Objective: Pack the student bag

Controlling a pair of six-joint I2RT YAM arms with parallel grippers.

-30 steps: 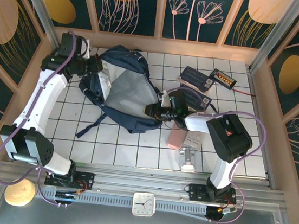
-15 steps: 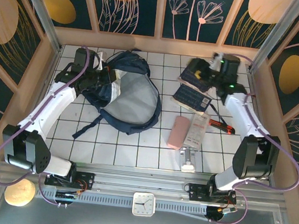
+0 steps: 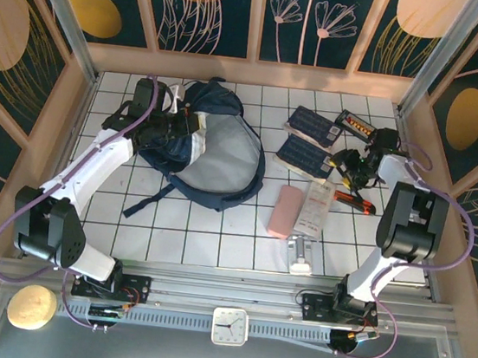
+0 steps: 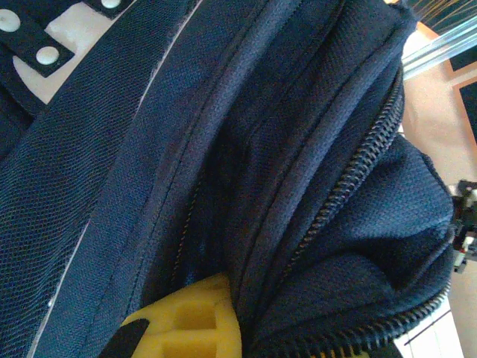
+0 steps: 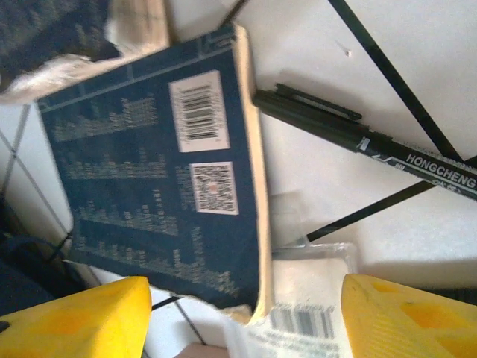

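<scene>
The student bag (image 3: 220, 155) lies on the left half of the tiled table (image 3: 213, 246), toward the far side, with its grey lining showing through the open mouth. My left gripper (image 3: 181, 128) is clenched on the navy fabric at the rim. On the left wrist view its yellow finger (image 4: 195, 322) presses into the cloth beside the zipper (image 4: 346, 186), holding the mouth open.

My right gripper (image 5: 242, 321) hangs with its jaws spread and nothing between them, over the edge of a navy book (image 5: 149, 186). A black marker (image 5: 358, 134) lies just beside the book. I read this as the pick of the next item to pack. For the next move I need to drop lower, straddle the book's thin edge and close — without catching the clear packet (image 5: 317, 280) at its corner.
</scene>
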